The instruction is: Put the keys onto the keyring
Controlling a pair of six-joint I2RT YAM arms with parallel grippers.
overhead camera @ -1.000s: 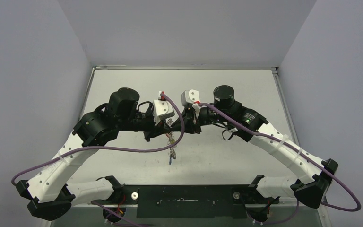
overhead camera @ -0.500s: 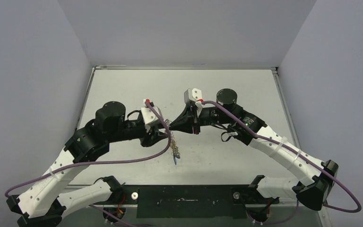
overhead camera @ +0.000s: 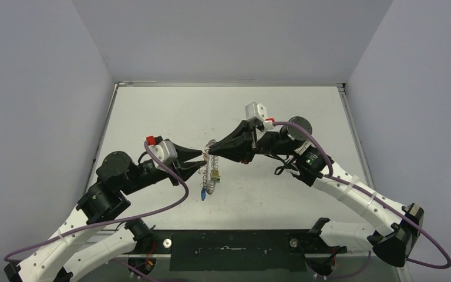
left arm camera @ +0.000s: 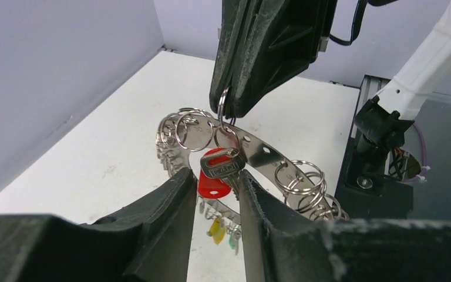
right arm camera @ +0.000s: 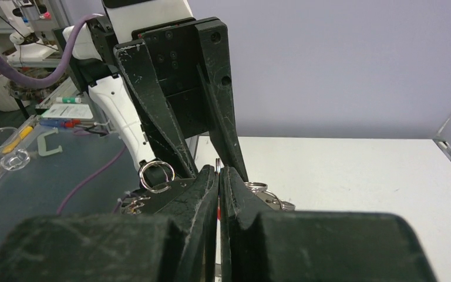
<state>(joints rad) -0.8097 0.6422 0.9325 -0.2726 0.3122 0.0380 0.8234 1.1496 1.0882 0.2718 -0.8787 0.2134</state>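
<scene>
The keyring (overhead camera: 212,175), a grey band edged with wire loops, hangs above the table between both arms. My right gripper (overhead camera: 209,154) is shut on one small loop at its top, seen edge-on in the right wrist view (right arm camera: 218,170). In the left wrist view the band (left arm camera: 264,154) curves away below those fingers (left arm camera: 235,88). A silver key (left arm camera: 223,167) with a red tag (left arm camera: 212,183) hangs from a loop, between the tips of my left gripper (left arm camera: 214,176), which is open, the blade against one finger. A blue tag (overhead camera: 203,196) dangles lowest.
Yellow (left arm camera: 216,229) and green (left arm camera: 232,238) tags hang from the ring's lower side. Purple cables (overhead camera: 176,194) loop beside both arms. The black base plate (overhead camera: 229,249) lines the near edge. Grey walls close in the table (overhead camera: 152,111) on three sides.
The left gripper has opened and has turned, rising slightly. The right gripper has stayed shut and now carries the hanging keyring.
</scene>
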